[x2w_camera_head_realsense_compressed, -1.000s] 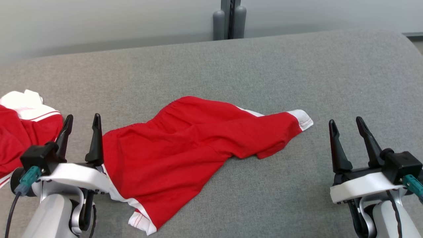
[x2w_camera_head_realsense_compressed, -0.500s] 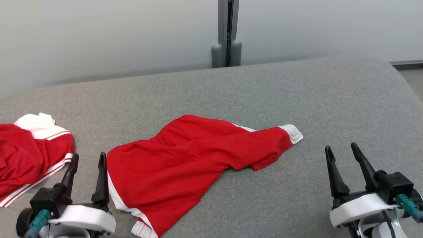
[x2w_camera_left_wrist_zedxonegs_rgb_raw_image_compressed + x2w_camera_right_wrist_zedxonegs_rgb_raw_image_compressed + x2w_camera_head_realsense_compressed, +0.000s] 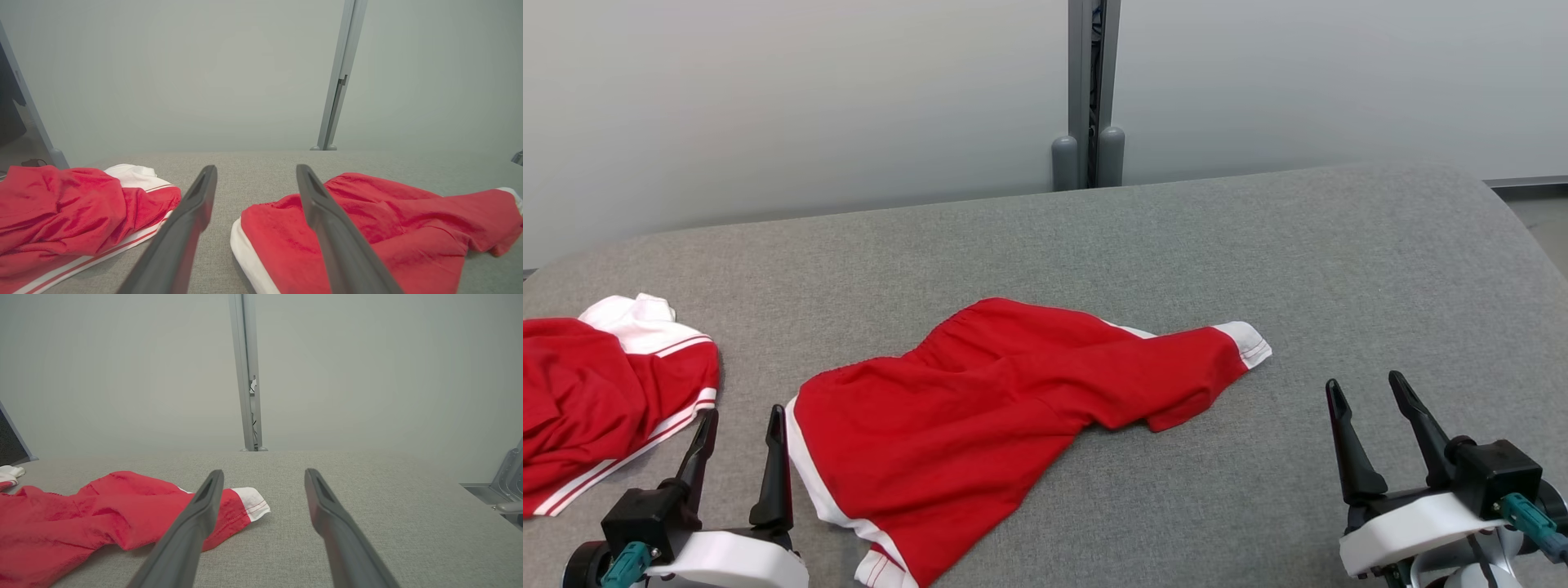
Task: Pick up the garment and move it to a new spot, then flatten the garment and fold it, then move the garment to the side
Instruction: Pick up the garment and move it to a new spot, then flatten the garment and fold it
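A pale wall (image 3: 768, 98) is seen across the top of the head view, at 12 o'clock. Below it, the rest of that view is taken up by a grey fabric table (image 3: 1339, 269). A red garment (image 3: 980, 392), a pair of shorts with white trim, is laid rumpled on the table near the middle. It is stretched from 7 o'clock, where a white-edged hem is cut off by the bottom edge of the view, to 2 o'clock, where the other white-edged leg end is pointed. Its gathered waistband is turned towards 11 o'clock, and folds are seen along its 4 o'clock side. A second red cloth (image 3: 596, 400) with white stripes is bunched at 9 o'clock of the garment, with bare table between them. A grey post (image 3: 1088, 90) is set upright against the wall at 12 o'clock, its foot at the table's far edge.

The left gripper (image 3: 745, 411) is placed at 8 o'clock in the head view, between the cloth and the garment and just beside the garment's white edge. Its fingers are spread apart and nothing is held. The right gripper (image 3: 1363, 380) is placed at 4 o'clock, well apart from the garment, over bare table. Its fingers are likewise spread and empty. In the right wrist view the garment's white leg end is seen just below the middle, between the fingers and close beside the left one.
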`<state>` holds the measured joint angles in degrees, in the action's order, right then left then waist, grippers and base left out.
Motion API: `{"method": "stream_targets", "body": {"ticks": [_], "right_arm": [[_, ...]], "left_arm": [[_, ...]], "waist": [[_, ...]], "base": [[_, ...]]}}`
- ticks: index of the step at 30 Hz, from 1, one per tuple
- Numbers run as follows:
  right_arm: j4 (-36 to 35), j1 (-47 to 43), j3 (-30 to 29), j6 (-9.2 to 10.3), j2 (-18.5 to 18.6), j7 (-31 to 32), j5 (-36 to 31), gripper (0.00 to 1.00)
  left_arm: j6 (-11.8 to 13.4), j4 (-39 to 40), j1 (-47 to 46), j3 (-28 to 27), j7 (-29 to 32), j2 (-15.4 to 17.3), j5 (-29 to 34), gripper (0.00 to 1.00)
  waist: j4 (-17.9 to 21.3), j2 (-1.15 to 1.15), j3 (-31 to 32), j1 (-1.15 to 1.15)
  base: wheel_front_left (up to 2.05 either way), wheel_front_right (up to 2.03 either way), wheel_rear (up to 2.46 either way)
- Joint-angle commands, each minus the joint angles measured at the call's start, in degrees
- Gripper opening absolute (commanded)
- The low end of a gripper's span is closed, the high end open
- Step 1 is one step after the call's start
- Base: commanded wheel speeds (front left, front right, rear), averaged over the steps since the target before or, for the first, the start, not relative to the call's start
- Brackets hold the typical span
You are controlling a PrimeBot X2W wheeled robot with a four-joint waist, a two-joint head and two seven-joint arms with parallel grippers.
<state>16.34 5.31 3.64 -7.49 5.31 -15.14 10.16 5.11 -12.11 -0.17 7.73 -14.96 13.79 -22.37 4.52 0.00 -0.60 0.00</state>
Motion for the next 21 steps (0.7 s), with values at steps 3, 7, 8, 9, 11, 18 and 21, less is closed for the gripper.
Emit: {"method": "stream_targets", "body": {"ticks": [3, 7, 8, 9, 11, 18, 21], "right_arm": [[-0.02, -0.28, -0.13, -0.01, 0.18, -0.07, 0.32, 1.0], [-0.03, 0.01, -0.21, -0.01, 0.18, -0.07, 0.27, 1.0], [-0.03, 0.06, -0.26, -0.01, 0.18, -0.07, 0.25, 1.0], [-0.08, 0.14, -0.35, -0.01, 0.12, -0.07, 0.26, 1.0], [-0.15, 0.19, -0.45, -0.01, 0.03, -0.07, 0.27, 1.0], [-0.21, 0.44, -0.51, -0.01, -0.17, -0.07, -0.03, 1.0], [-0.21, 0.92, -0.1, -0.01, -0.12, -0.07, -0.19, 1.0]], "left_arm": [[0.27, 0.22, 0.54, -0.05, 0.05, 0.46, -0.19, 1.0], [0.45, 0.24, 0.36, 0.04, 0.13, 0.51, -0.35, 1.0], [0.47, 0.24, 0.29, 0.09, 0.16, 0.55, -0.39, 1.0], [0.6, 0.26, 0.21, 0.12, 0.16, 0.61, -0.48, 1.0], [0.58, 0.32, 0.06, 0.17, 0.22, 0.64, -0.6, 1.0], [0.85, 0.54, -0.57, 0.55, 0.57, 0.68, -0.92, 1.0], [0.73, 0.71, -1.34, 0.96, 0.71, 0.58, -0.84, 1.0]], "waist": [[-0.01, 0.0, -0.21, 0.0], [0.07, 0.0, -0.58, 0.0], [0.08, 0.0, -0.63, 0.0], [0.1, 0.0, -0.77, 0.0], [0.06, 0.0, -0.93, 0.0], [-0.26, 0.0, -1.38, 0.0], [-0.87, 0.0, -1.86, 0.0]], "base": [[0.0, 0.0, 0.0], [0.0, 0.0, 0.0], [0.0, 0.0, 0.0], [0.0, 0.0, 0.0], [0.0, 0.0, 0.0], [0.0, 0.0, 0.0], [0.0, 0.0, 0.0]]}}
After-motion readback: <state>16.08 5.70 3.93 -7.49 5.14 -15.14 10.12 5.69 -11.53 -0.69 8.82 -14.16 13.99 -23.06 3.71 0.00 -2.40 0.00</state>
